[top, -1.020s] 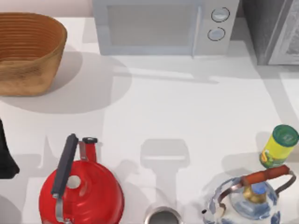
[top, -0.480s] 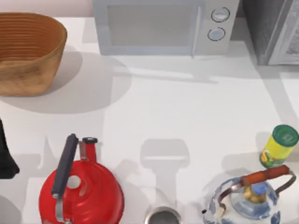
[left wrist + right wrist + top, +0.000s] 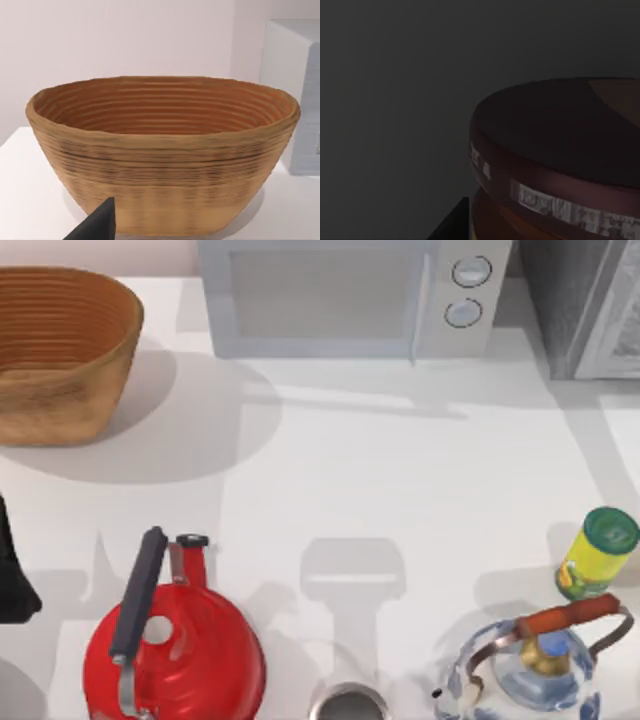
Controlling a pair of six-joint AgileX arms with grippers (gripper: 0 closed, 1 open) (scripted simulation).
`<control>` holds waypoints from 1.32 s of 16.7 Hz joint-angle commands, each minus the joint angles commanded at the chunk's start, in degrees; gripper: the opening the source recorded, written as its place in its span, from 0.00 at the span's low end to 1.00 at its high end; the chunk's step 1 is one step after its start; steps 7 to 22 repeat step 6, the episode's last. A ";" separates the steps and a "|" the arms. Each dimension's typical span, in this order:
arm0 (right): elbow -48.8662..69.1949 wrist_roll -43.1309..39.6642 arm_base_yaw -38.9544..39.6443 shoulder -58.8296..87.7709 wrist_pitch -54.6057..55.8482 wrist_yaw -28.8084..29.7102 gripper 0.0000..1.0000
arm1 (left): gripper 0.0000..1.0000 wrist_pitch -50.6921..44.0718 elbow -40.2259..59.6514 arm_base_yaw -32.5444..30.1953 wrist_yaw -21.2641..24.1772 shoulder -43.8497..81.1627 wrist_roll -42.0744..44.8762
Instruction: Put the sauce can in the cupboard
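**Right wrist view: can close up, dim surroundings**

Right wrist view was dim, not black. Can (image 3: 555,165) sat v. close to cam, upright: maroon lid on top, pale printed strip round the band below. Flat dark grey all around and behind it. Couldn't tell from this what it stood on. A dark bit of right gripper (image 3: 452,225) showed just beside can's side; touching or not, couldn't tell. Wide, narrow or holding: couldn't tell.

Top view: cupboard (image 3: 560,310) at back right corner of table (image 3: 400,470), lighter panelled door on its right side. Microwave (image 3: 330,300) at back centre, just left of cupboard, 2 knobs on its right end. Basket (image 3: 60,350) at back left, well apart from microwave. Red kettle (image 3: 175,650) front left, black handle up. Glass kettle (image 3: 530,670) front right, w/ green-lidded container (image 3: 597,555) just behind it. Metal cup (image 3: 348,705) at front edge, between the kettles.

Left arm (image 3: 12,580) parked at left edge, near red kettle. Left wrist view: basket (image 3: 160,150) straight ahead, microwave (image 3: 295,100) beyond it; dark tip of left gripper (image 3: 97,225) low in front of basket. Its opening: couldn't tell.
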 joint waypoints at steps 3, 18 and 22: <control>0.00 0.00 0.00 0.00 0.00 0.00 1.00 | 1.00 0.00 0.00 0.00 0.00 0.00 0.00; 0.00 0.00 0.00 0.00 0.00 0.00 1.00 | 1.00 0.00 0.00 0.00 0.00 0.00 0.00; 0.00 0.00 0.00 0.00 0.00 0.00 1.00 | 1.00 0.00 0.00 0.00 0.00 0.00 0.00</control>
